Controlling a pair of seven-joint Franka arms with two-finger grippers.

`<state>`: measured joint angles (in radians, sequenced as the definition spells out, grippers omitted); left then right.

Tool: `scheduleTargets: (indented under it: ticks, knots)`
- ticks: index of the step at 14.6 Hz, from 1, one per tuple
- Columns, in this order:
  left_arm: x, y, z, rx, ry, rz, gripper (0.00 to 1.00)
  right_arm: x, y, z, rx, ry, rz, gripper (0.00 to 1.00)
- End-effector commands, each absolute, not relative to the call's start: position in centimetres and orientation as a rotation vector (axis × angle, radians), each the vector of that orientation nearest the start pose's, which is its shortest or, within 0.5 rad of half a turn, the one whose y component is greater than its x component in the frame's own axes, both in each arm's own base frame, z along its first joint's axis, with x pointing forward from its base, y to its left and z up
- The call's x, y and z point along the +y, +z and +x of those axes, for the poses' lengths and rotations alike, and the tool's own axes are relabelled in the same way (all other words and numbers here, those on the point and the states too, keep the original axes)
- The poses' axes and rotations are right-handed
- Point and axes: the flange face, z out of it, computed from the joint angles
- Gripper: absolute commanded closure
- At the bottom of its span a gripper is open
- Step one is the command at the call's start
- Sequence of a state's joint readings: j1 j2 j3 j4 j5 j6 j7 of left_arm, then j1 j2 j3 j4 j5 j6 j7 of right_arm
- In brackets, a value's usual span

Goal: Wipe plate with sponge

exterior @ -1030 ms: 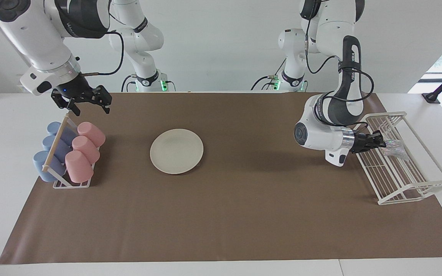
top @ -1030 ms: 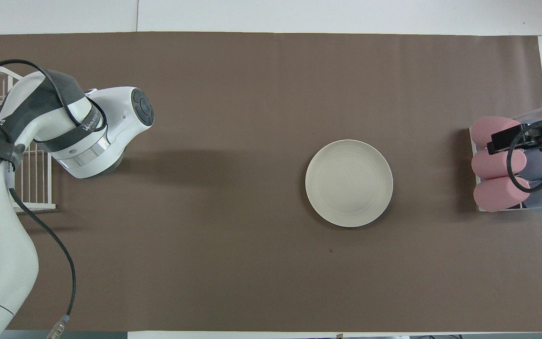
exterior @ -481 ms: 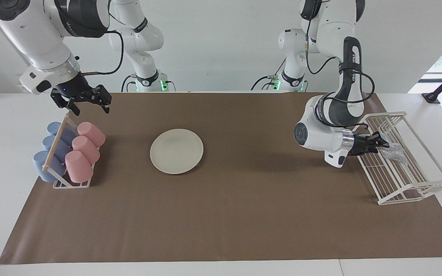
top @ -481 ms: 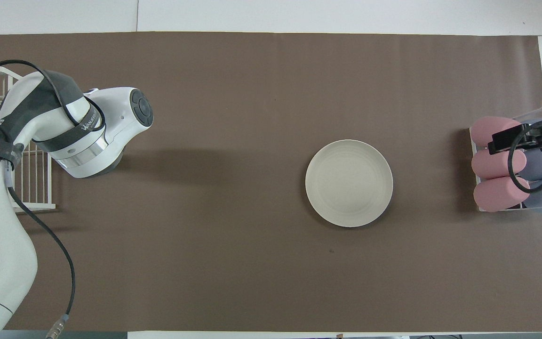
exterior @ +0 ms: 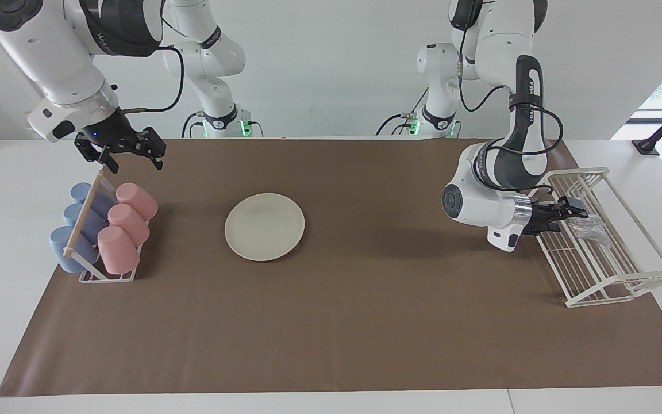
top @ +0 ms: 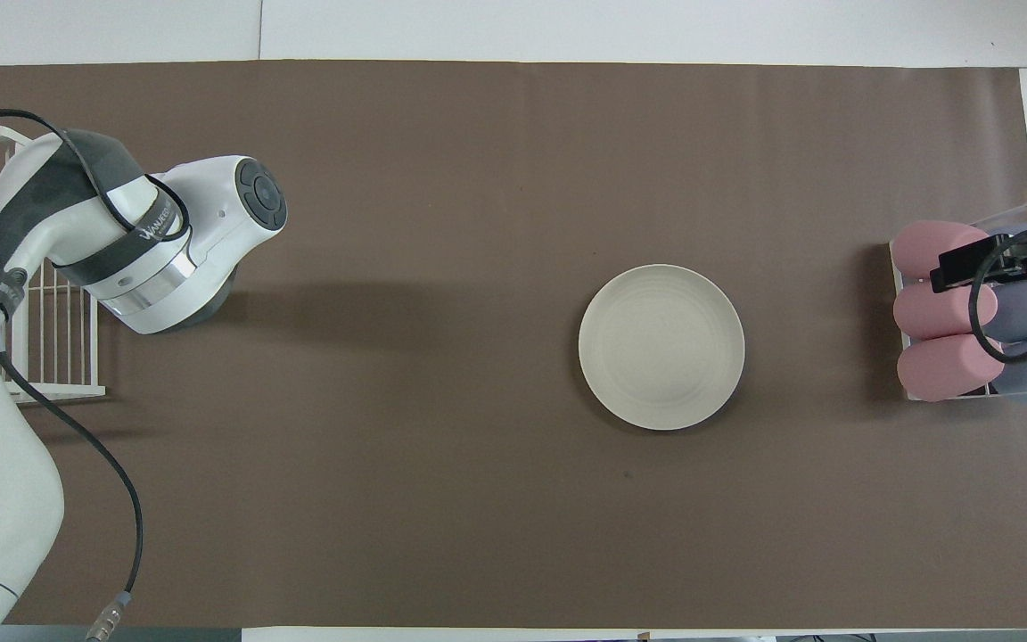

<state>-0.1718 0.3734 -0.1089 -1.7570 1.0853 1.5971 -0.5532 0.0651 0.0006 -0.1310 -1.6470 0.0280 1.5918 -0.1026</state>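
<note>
The cream-white plate (exterior: 264, 226) (top: 661, 347) lies flat on the brown mat, somewhat toward the right arm's end of the table, with nothing on it. The silvery-grey sponge (exterior: 593, 229) rests inside the white wire rack (exterior: 609, 276) at the left arm's end. My left gripper (exterior: 570, 219) is open at the rack, its fingertips just short of the sponge and not holding it. In the overhead view the left arm hides both of them. My right gripper (exterior: 130, 154) hangs open in the air over the cup holder, holding nothing.
A small holder with pink cups (exterior: 126, 226) and blue cups (exterior: 76, 229) lying on their sides stands at the right arm's end. The brown mat (exterior: 331, 333) covers most of the table. The left arm's bulky wrist (exterior: 474, 204) sits low beside the wire rack.
My left gripper has gone from shut on the sponge to open, leaving the sponge in the wire rack, and has drawn back slightly. The right arm has barely shifted.
</note>
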Motion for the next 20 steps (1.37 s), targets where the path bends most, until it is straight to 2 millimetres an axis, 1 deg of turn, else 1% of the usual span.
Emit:
scheduleTargets:
  ticks: [1, 2, 4, 5, 8, 10, 13, 14, 15, 16, 18, 19, 20]
  knots:
    - [-6.0, 43.4, 61.9, 0.041, 0.013, -2.258, 0.0, -3.2, 59.3, 54.8, -0.081, 0.091, -3.094, 0.0]
    - [-6.1, 45.0, 61.8, 0.047, 0.022, -2.316, 0.0, -3.1, 59.3, 54.8, -0.083, 0.092, -3.094, 0.0]
    - [-6.2, 47.7, 61.3, 0.022, 0.026, -2.413, 0.0, -3.2, 59.3, 54.8, -0.081, 0.091, -3.094, 0.0]
    - [-6.2, 48.5, 60.9, -0.007, 0.027, -2.46, 0.0, -3.2, 59.3, 54.8, -0.081, 0.091, -3.094, 0.0]
    - [-6.8, 52.0, 59.7, -0.109, 0.01, -2.655, 0.0, -3.2, 59.3, 54.8, -0.081, 0.091, -3.094, 0.0]
    - [-5.4, 54.8, 58.6, -0.237, 0.006, -2.824, 0.0, -3.2, 59.3, 54.8, -0.081, 0.091, -3.094, 0.0]
    - [-5.0, 58.9, 56.6, -0.365, -0.02, -3.031, 0.0, -3.2, 59.3, 54.8, -0.081, 0.091, -3.094, 0.0]
    - [-4.7, 59.8, 56.0, -0.404, -0.011, -3.077, 0.0, -3.2, 59.3, 54.8, -0.081, 0.091, -3.094, 0.0]
    - [-5.1, 60.4, 55.4, -0.401, 0.011, -3.091, 0.0, -3.2, 59.3, 54.8, -0.081, 0.091, -3.094, 0.0]
    - [-5.9, 60.7, 54.7, -0.381, 0.041, -3.09, 0.0, -3.2, 59.3, 54.8, -0.081, 0.091, -3.094, 0.0]
    - [-6.5, 61.0, 53.5, -0.356, 0.135, -3.075, 0.0, -3.2, 59.3, 54.8, -0.081, 0.091, -3.094, 0.0]
    - [-6.4, 61.8, 53.2, -0.343, 0.159, -3.079, 0.0, -3.2, 59.3, 54.8, -0.081, 0.091, -3.094, 0.0]
    - [-7.0, 62.7, 52.9, -0.296, 0.161, -3.094, 0.0, -3.2, 59.3, 54.8, -0.081, 0.091, -3.094, 0.0]
